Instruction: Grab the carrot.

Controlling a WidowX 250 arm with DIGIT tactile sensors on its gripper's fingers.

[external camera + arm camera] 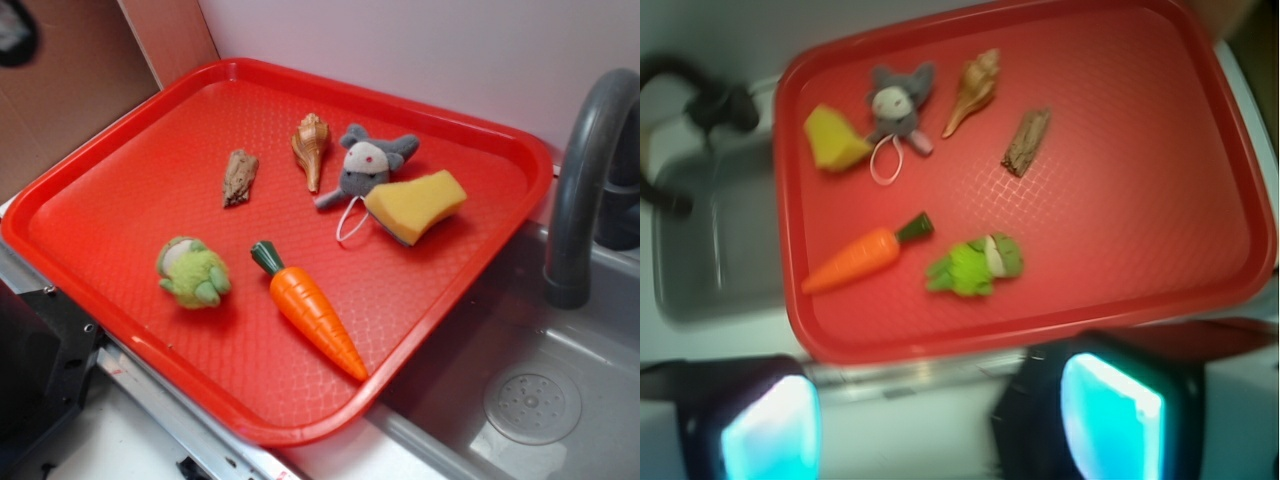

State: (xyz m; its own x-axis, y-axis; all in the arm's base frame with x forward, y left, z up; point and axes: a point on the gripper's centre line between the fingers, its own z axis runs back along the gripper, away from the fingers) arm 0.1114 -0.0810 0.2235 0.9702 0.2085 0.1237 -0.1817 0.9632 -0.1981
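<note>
The carrot [310, 315] is orange with a dark green stem cap. It lies flat near the front edge of the red tray [120, 210], stem toward the tray's middle and tip toward the sink side. In the wrist view the carrot [855, 258] sits left of centre on the tray [1140, 200]. My gripper [940, 425] hangs high above the tray's near rim, well away from the carrot. It is open, its two cyan-lit fingertips wide apart with nothing between them. The exterior view does not show the fingers.
A green plush toy [193, 272] lies just left of the carrot. A shell [312, 145], a wood piece [240, 177], a grey plush mouse [365, 165] and a yellow sponge [418, 205] lie farther back. A grey sink [530, 400] with a faucet [585, 180] borders the tray's right side.
</note>
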